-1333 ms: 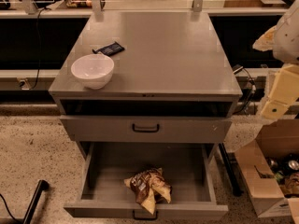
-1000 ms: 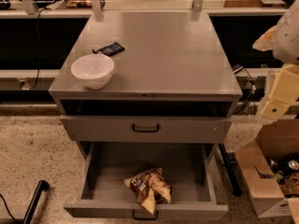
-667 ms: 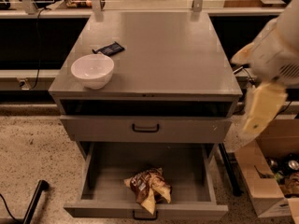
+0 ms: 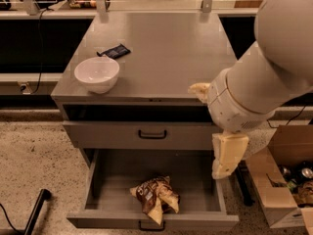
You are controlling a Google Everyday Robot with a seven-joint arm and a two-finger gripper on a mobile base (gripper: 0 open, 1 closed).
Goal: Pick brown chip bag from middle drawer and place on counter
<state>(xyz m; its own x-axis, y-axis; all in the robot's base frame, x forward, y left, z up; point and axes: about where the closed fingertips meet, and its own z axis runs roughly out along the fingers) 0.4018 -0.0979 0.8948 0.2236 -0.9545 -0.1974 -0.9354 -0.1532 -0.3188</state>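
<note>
1. The gripper (image 4: 219, 170) hangs off the big white arm (image 4: 264, 82), above the right side of the open drawer (image 4: 105, 182), near its right wall. It is wide open, and nothing shows in it.
2. The chip bag (image 4: 155, 197) lies crumpled on the drawer floor, front and centre, just behind the front rim. It is not picked yet.
3. Risk: the gripper is right of the bag and close to the drawer wall. Drop straight down and you likely hit the wall or bare floor, not the bag.
4. Risk: the foil looks glossy and puffed. A pinch on a loose corner may slip, or the bag may slide against the front rim.
5. Risk: the closed drawer front (image 4: 112, 133) and the counter (image 4: 171, 53) edge overhang the back of the open drawer. A steep lift could snag the arm or the bag there.
6. Risk: the white bowl (image 4: 97, 74) sits at the counter's front left and a dark packet (image 4: 115, 51) lies just behind it. Place on the right half, or you may knock them.
7. Surface: dull grey metal top, flat, with bare space at centre and right.
8. Room: speckled floor (image 4: 34, 155), an open cardboard box (image 4: 279, 180) to the right of the cabinet, and a railing and shelf behind.
</note>
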